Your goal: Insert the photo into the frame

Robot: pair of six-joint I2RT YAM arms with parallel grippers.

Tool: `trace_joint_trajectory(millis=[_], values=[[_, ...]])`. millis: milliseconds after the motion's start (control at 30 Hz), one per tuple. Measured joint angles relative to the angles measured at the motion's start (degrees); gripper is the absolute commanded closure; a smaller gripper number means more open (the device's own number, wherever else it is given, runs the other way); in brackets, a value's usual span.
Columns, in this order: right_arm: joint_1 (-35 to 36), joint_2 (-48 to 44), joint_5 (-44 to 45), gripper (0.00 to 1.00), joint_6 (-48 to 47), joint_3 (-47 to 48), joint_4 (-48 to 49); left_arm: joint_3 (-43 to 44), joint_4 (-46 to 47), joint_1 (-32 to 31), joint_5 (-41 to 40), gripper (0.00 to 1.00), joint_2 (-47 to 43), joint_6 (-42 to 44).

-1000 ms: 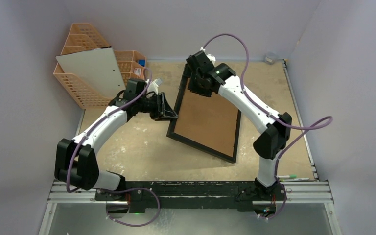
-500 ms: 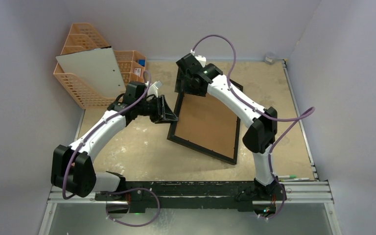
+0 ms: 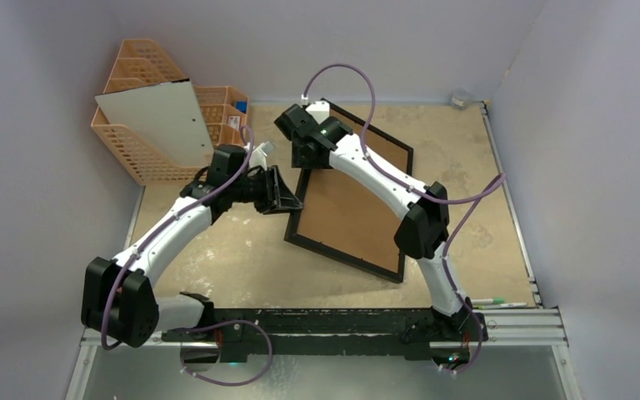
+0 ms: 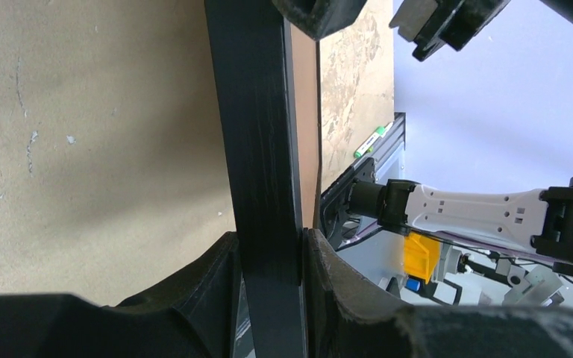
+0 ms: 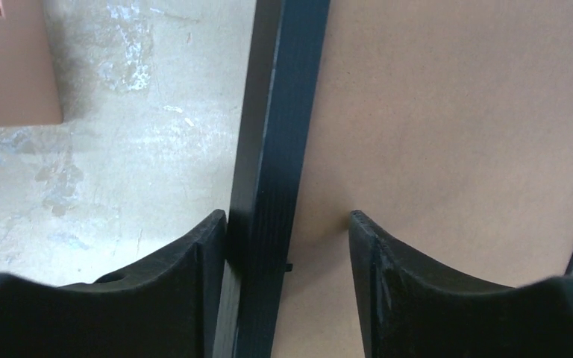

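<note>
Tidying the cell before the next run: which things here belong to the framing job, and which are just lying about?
Job: the frame, left gripper clamped on its edge, right gripper straddling it; photo not in view.
Lying about: orange basket organiser, white board, markers.

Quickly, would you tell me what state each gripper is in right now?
Left gripper: shut on the frame border.
Right gripper: open, fingers straddling the frame border, not clamped.

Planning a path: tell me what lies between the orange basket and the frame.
Top view: the left gripper and its wrist, shut on the edge of the frame; bare table around them.
</note>
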Motion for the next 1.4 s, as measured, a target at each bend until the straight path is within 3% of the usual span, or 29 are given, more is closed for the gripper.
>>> trace_joint_trajectory(millis=[67, 200, 533, 767, 1000, 1167, 1400], values=[[0.66, 0.59, 1.75, 0.47, -0.59, 1.66, -0.63, -0.37, 1.18, -0.07, 0.02, 1.0, -0.37, -0.33], [1.25, 0.83, 2.56, 0.34, -0.63, 1.95, -0.92, -2.23, 2.93, -0.07, 0.22, 1.0, -1.07, -0.92], [2.34, 4.55, 6.73, 0.36, -0.59, 1.95, -1.75, -7.08, 6.69, -0.02, 0.09, 1.0, -1.57, -1.92], [1.86, 3.45, 5.99, 0.22, 0.17, 0.63, -0.74, -8.37, 8.72, -0.04, 0.28, 1.0, -2.16, -2.97], [-4.44, -16.06, -1.81, 0.19, 2.32, -17.16, 12.9, -8.37, 9.49, -0.02, 0.5, 1.0, -2.29, -3.56], [-14.62, -33.0, -2.99, 0.23, 6.32, -32.26, 19.65, -8.28, 9.53, -0.02, 0.63, 1.0, -2.27, -3.87], [-30.05, -38.56, -5.53, 0.4, 8.92, -56.26, 21.29, -5.88, 8.76, -0.02, 0.79, 1.0, -2.03, -3.85]])
